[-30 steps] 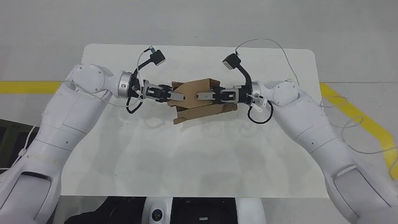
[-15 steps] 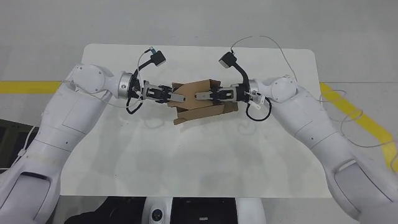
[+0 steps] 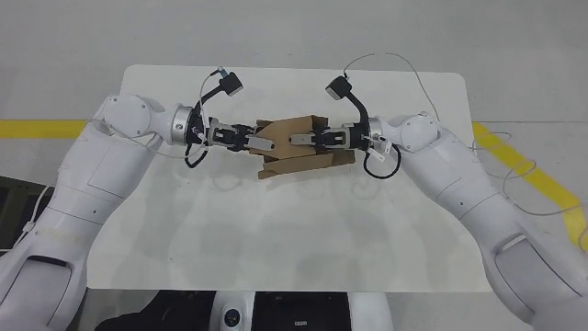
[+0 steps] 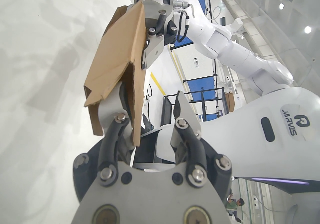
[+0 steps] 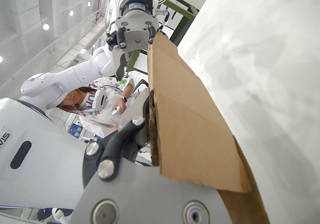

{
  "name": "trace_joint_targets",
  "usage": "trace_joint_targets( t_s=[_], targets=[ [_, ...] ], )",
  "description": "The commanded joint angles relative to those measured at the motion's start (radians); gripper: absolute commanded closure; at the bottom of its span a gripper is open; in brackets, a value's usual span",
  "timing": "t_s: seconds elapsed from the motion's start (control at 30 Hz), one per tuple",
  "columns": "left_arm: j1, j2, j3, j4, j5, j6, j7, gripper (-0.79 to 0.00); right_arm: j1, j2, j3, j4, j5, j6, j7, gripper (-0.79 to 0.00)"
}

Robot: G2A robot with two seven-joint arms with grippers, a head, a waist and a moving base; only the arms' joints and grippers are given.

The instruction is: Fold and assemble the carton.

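My left gripper (image 4: 150, 101) is open around a carton (image 3: 294, 144) flap; right gripper (image 3: 318, 138) is clamped on the far end. If I close off-crease, the 1 flap could buckle or slip.

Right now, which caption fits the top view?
Left gripper and right gripper flank a carton over the table.

Arms stretched inward, wrists facing — left gripper (image 4: 150, 102) jaws apart.
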Motion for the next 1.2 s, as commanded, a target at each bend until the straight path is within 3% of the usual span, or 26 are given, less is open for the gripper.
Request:
trace_joint_targets(
  t_s=[0.0,0.57,1.17],
  targets=[
    [0.001,0.001,-0.004,-0.005,-0.023,0.009,-0.009,-0.785,-0.001,0.000,-0.002,0.005,-0.007,-0.018,-0.018,0.000],
    [0.013,0.003,-0.055,-0.033,-0.228,0.110,-0.110,-0.785,0.014,-0.049,-0.034,0.066,-0.077,-0.113,-0.113,0.000],
    [0.022,-0.013,-0.044,-0.043,-0.144,0.062,-0.062,-0.785,-0.001,-0.098,-0.025,0.073,-0.108,-0.143,-0.143,0.000]
  ],
)
